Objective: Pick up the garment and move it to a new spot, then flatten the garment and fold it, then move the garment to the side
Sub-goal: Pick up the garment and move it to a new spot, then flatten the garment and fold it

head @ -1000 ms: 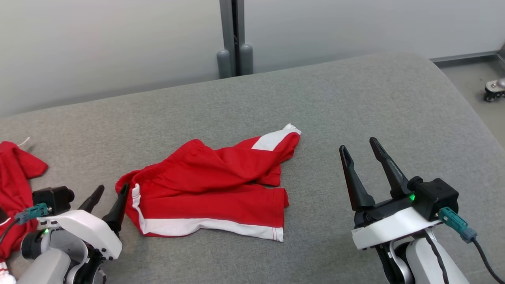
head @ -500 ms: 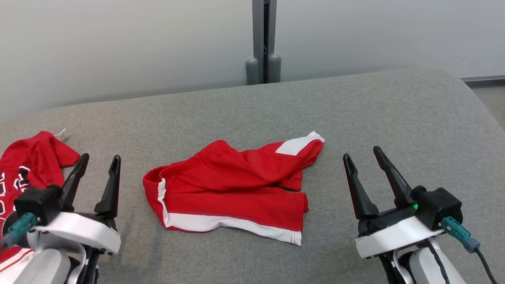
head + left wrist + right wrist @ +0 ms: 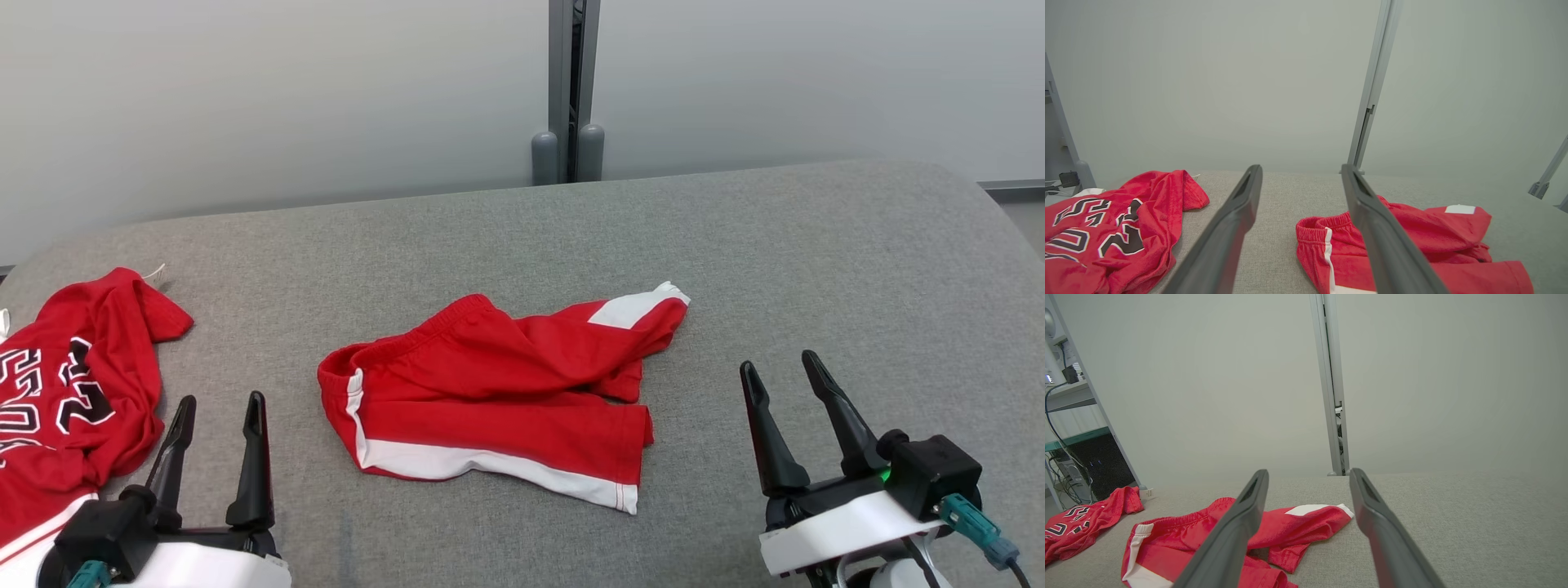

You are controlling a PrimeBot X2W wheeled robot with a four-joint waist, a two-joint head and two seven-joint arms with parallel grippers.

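The garment (image 3: 490, 392), red shorts with white side stripes, lies crumpled in the middle of the grey padded surface (image 3: 816, 261). Its waistband points left and one leg is folded over toward the back right. My left gripper (image 3: 221, 398) stands open a short way left of the waistband, touching nothing. My right gripper (image 3: 779, 362) stands open to the right of the shorts, clear of the cloth. In the left wrist view the shorts (image 3: 1453, 228) lie beyond the open left gripper (image 3: 1301, 167). In the right wrist view the shorts (image 3: 1306, 522) lie to the left, partly behind the open right gripper (image 3: 1309, 471).
A red jersey (image 3: 73, 392) with black and white lettering lies bunched at the surface's left edge, close to my left arm. A grey wall with a vertical post (image 3: 571, 82) runs behind the surface. A shelf with cables (image 3: 1065, 457) stands far left.
The head camera has moved, shifting the whole picture right and down. My left gripper has drawn back from the shorts' waistband and now points straight ahead. The shorts lie as before.
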